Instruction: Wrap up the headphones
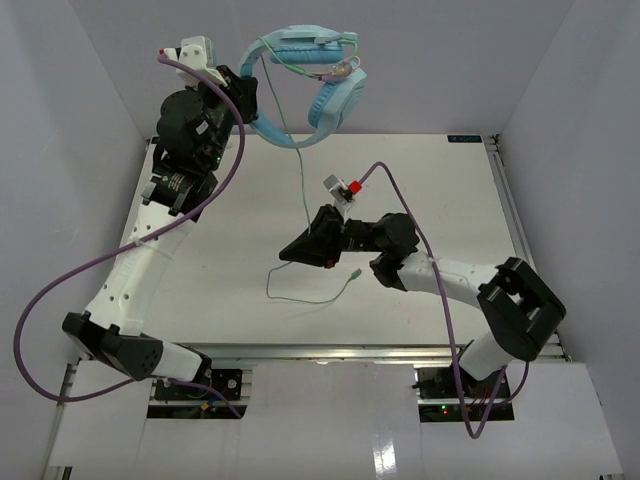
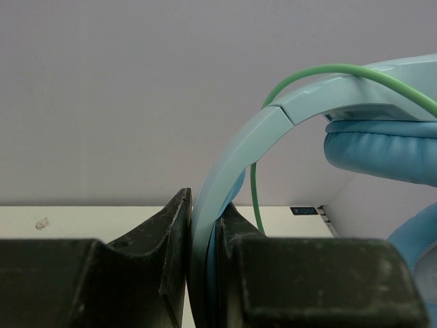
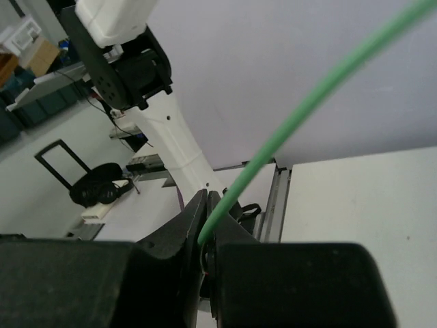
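From above, the headphones were held aloft over the far edge of the surface by the left end effector. At the left wrist, the headband was clamped: stiff, light, a sound hold, it was judged. At the right wrist, the limp cable was pinched by the right end effector.

The headphones were light blue, their thin cable pale green (a stronger green up close). The left gripper and right gripper were black, the robot cables purple, the table white.
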You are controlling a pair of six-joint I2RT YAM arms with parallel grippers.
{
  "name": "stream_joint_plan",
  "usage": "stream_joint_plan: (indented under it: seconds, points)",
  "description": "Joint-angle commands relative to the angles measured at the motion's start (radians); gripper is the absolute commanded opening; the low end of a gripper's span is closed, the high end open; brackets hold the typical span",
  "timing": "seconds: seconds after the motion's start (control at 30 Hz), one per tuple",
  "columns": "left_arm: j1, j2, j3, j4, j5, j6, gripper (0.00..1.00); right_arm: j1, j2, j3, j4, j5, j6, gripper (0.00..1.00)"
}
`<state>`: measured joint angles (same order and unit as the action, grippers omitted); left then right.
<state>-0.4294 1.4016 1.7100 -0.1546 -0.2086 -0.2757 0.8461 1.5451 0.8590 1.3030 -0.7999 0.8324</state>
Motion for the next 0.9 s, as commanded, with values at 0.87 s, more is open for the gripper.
stream_joint_plan:
  seconds: [0.87]
  points:
    - [-0.002, 0.018, -0.140, -0.082, -0.070, 0.230, 0.00, 0.138, -0.247, 0.644, -1.650, 1.076, -1.626, 0.08]
